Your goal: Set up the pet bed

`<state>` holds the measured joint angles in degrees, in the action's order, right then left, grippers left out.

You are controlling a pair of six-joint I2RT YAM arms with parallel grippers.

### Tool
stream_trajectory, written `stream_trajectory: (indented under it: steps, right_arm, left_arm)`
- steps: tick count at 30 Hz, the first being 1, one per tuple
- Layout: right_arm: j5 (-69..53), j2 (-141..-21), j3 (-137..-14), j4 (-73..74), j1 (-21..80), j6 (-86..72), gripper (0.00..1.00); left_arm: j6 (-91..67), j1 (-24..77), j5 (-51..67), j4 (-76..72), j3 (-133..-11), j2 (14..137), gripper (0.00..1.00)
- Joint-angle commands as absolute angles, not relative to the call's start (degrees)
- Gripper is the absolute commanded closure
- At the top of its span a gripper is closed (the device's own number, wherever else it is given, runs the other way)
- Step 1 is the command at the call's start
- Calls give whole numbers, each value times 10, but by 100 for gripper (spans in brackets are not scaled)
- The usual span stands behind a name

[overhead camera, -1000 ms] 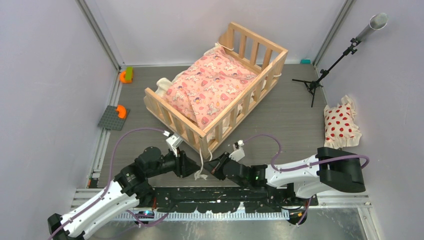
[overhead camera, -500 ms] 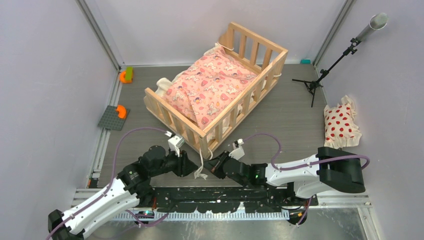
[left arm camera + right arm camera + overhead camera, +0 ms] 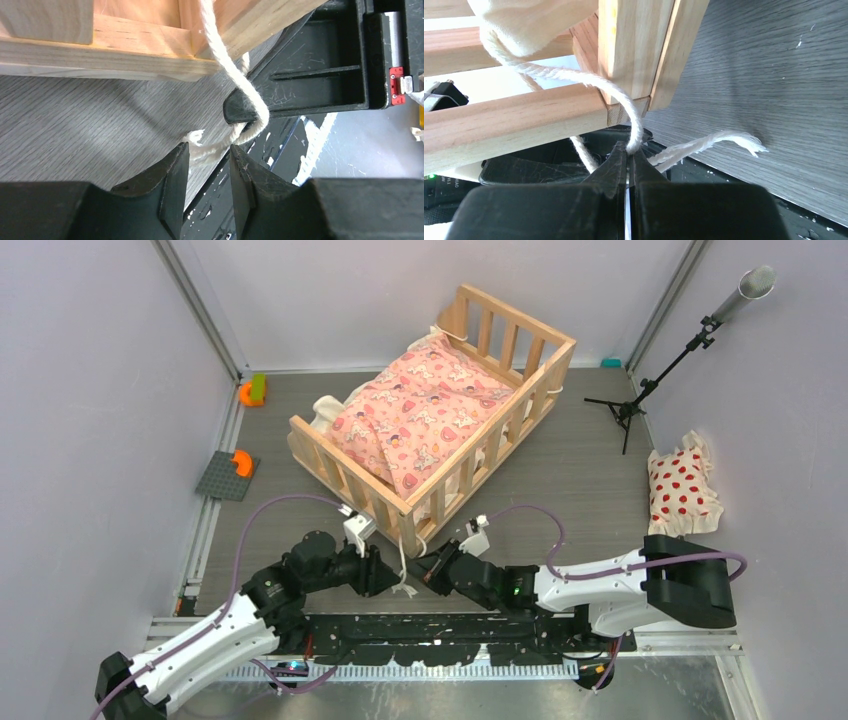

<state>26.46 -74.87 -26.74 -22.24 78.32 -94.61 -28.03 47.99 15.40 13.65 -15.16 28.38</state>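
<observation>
The near corner of the pet bed (image 3: pixel 410 525) is the tightest spot. The left gripper (image 3: pixel 385 575) and right gripper (image 3: pixel 425 575) face each other just beside the corner post, and the cream tie cord (image 3: pixel 403 575) hangs between them. To the right of the bed, bare table (image 3: pixel 580 470) runs to the red-dotted pillow (image 3: pixel 680 490) against the right wall. Farther back, a microphone stand (image 3: pixel 628 408) blocks the far right corner. On the left, a strip of table lies between the bed and the grey base plate (image 3: pixel 222 480). An orange and green block (image 3: pixel 252 390) sits in the far left corner.
</observation>
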Motion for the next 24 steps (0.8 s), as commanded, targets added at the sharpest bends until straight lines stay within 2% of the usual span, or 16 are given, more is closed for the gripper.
stream_trajectory:
  steps: [1,13,24]
  right_arm:
    - [268,-736,-287,-231,779,-938,99]
    - [244,-755,-287,-249,775,-944,99]
    - [241,-754,-282,-253,772,-947,99]
  left_arm:
    - [-265,483,174,89,-148,288,63]
    - [-256,483,176,62,-140,286,62]
    - [-262,483,202,19,-120,301,70]
